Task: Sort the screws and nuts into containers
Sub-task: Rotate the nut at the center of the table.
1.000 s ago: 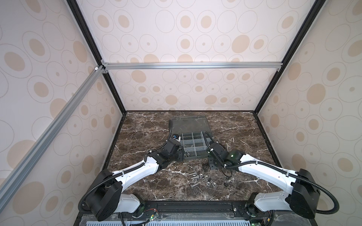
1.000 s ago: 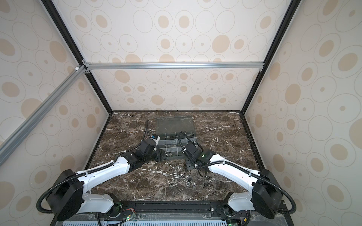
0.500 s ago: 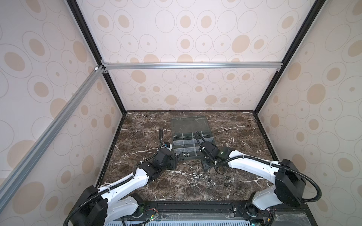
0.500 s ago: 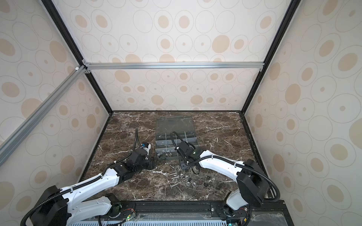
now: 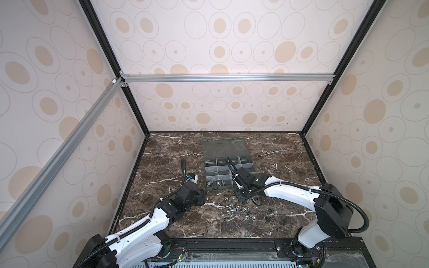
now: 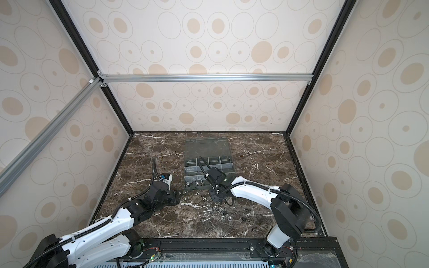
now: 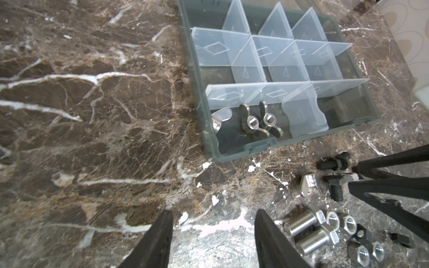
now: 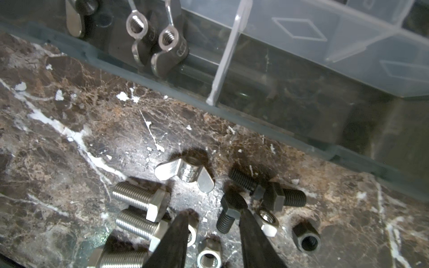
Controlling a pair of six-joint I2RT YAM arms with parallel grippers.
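Note:
The smoky-grey organiser box [image 5: 252,165] [image 6: 232,165] lies mid-table with its containers [image 7: 285,72] uncovered. Three silver wing nuts [image 7: 255,120] [image 8: 157,39] rest in the near-left compartment. Loose silver screws [image 7: 306,229] [image 8: 139,199], black screws [image 7: 334,162] [image 8: 287,197], hex nuts [image 7: 343,222] [image 8: 207,257] and one wing nut [image 8: 185,172] lie on the marble in front of the box. My left gripper [image 7: 213,213] [image 5: 205,193] is open over bare marble, left of the pile. My right gripper [image 8: 210,206] [image 5: 240,197] is open, low over the pile, one finger against a black screw [image 8: 228,215].
The box's clear lid [image 5: 224,148] lies flat behind it. A black nut [image 8: 306,239] and more small parts [image 5: 269,212] sit to the right of the pile. Patterned walls close in the marble table [image 5: 174,162] on three sides.
My left gripper has pulled back from the box's near-left corner toward the front and opened slightly. My right gripper has shifted left, down over the loose pile.

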